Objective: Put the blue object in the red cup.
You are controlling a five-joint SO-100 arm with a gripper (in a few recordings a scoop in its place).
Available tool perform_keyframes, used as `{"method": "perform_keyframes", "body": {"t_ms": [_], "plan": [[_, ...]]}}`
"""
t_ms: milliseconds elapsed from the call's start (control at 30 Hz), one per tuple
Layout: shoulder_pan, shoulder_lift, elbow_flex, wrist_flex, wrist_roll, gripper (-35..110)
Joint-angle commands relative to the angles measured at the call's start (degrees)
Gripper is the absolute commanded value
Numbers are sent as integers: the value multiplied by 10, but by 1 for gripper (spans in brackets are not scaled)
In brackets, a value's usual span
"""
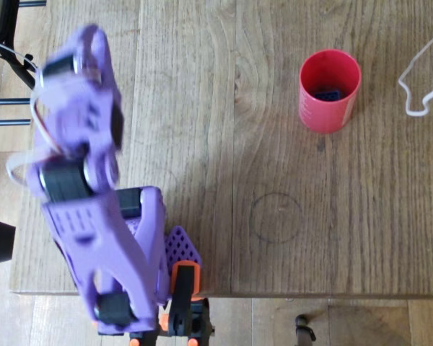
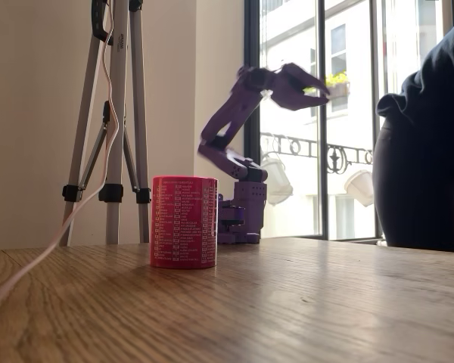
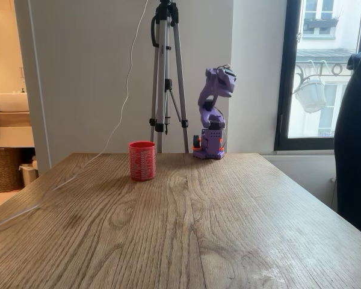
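Overhead view: red cup [image 1: 330,90] upright at upper right on the wooden table [image 1: 224,144], with the blue brick [image 1: 328,94] lying inside on its dark bottom. Purple arm [image 1: 94,194] blurred along the left side, folded above the table's lower left edge, well apart from the cup. Claw [image 1: 86,43] at upper left, too smeared to tell how far apart the fingers stand. White cable [image 1: 418,79] looping at the right edge. Faint pencilled circle [image 1: 276,217] on the wood below the cup.

Fixed view, low over the table: cup [image 2: 184,221] left of centre, brick hidden by its wall. Arm raised behind it against the window, claw [image 2: 314,85] high at upper centre, pointing right, fingers shut, nothing between them. Tripod [image 2: 113,113] at left, a person's dark clothing [image 2: 424,151] at the right edge.

Fixed view from the table's far end: cup [image 3: 142,161] left of centre, arm base [image 3: 209,144] at the back edge, arm curled upward, claw [image 3: 225,75] at its top, too small to judge. Tripod [image 3: 166,72] standing behind.
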Motion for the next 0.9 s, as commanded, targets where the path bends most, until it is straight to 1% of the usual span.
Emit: {"method": "perform_keyframes", "body": {"t_ms": [0,200,367,467,600,733,767,833,867], "plan": [[-4,108,174,-3,6,0],[15,109,312,10,69,0],[31,109,382,79,122,0],[58,109,419,73,133,0],[61,109,418,74,157,0],[62,109,417,74,156,0],[62,109,418,69,146,3],[61,109,418,69,142,14],[61,109,418,69,142,12]]}}
